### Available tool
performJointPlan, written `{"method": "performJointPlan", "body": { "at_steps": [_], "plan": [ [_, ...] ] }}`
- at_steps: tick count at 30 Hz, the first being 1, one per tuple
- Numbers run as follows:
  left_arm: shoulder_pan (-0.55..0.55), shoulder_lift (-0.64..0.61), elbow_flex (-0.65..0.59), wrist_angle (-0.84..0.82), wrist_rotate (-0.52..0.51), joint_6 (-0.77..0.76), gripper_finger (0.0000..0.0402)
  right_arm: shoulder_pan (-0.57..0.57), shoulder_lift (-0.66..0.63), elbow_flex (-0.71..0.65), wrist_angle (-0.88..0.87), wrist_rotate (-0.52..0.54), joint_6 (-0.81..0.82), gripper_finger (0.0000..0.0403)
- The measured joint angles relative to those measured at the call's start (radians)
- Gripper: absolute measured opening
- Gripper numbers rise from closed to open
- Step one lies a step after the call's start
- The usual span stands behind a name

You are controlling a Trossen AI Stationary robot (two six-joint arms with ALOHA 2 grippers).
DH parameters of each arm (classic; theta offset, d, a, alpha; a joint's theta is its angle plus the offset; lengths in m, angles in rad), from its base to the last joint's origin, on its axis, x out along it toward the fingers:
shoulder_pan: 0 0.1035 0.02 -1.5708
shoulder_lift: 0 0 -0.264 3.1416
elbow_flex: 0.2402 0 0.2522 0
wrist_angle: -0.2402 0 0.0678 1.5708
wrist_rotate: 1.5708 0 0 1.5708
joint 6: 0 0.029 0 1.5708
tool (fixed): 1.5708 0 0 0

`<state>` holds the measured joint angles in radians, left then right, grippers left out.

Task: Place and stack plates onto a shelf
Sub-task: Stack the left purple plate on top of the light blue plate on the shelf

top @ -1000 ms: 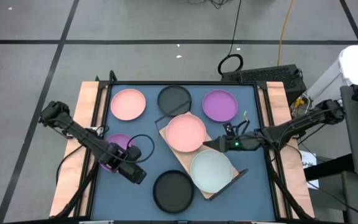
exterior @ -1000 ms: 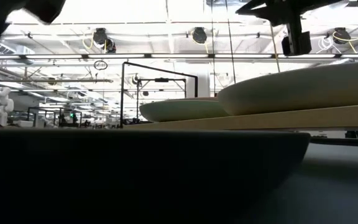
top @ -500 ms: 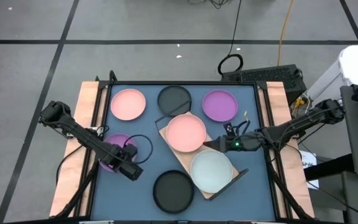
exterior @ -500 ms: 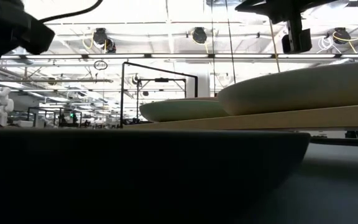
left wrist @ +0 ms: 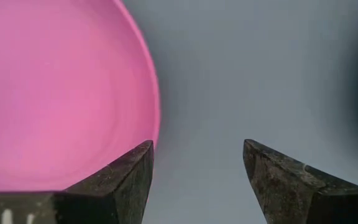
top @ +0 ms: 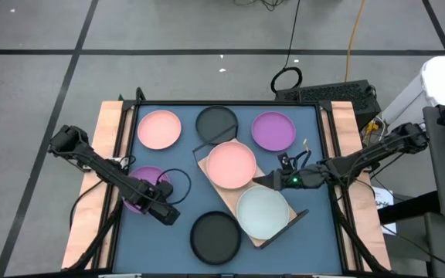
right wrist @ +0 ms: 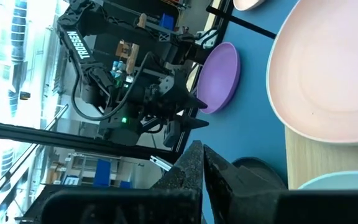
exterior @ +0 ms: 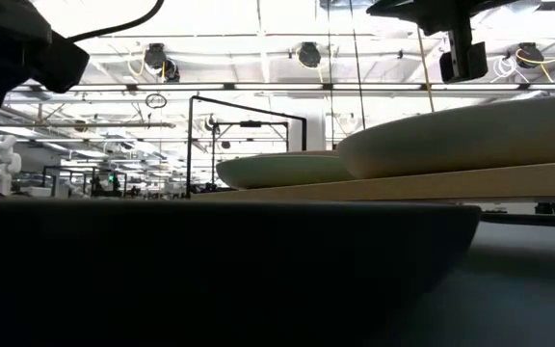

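Note:
The wooden shelf (top: 224,197) lies slanted mid-table with a pink plate (top: 232,164) and a pale plate (top: 263,212) resting on it. My left gripper (left wrist: 197,146) hangs open, pointing down, over the near-right rim of a purple plate (top: 139,181) that lies flat at the table's left. One finger (left wrist: 129,171) stands at that rim (left wrist: 156,118), the other (left wrist: 272,171) over the bare mat; no touch shows. My right gripper (top: 258,179) is shut and level, hovering over the shelf between its two plates.
Lying flat on the blue mat (top: 315,154) are a pink plate (top: 159,129), a black plate (top: 217,122) and a purple plate (top: 273,130) along the far side, and a black plate (top: 215,235) at the near edge. The shelf's black wire frame (top: 296,218) stands at its ends.
My left gripper has come down toward the purple plate at the table's left; in the low view its dark body has sunk into the top left corner. The plates and my right arm have kept still.

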<state>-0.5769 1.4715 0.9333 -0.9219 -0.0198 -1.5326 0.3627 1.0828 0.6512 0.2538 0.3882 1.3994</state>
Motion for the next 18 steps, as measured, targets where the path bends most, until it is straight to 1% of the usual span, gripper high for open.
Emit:
{"method": "performJointPlan", "body": {
  "at_steps": [3, 6, 13, 18],
  "plan": [
    [-0.001, 0.0, 0.0, -0.011, -0.003, -0.01, 0.0253, 0.002, 0.0, 0.031, -0.043, 0.0, -0.006, 0.0],
    [0.0, 0.0, -0.009, -0.022, -0.028, -0.025, 0.0253, 0.002, 0.0, 0.063, -0.08, 0.0, -0.036, 0.0],
    [0.002, 0.0, -0.044, 0.001, -0.032, -0.026, 0.0253, -0.001, 0.0, 0.074, -0.098, -0.003, -0.05, 0.0],
    [0.002, 0.0, -0.06, -0.001, -0.032, -0.026, 0.0253, -0.001, 0.0, 0.074, -0.128, -0.053, -0.026, 0.0]
  ]
}}
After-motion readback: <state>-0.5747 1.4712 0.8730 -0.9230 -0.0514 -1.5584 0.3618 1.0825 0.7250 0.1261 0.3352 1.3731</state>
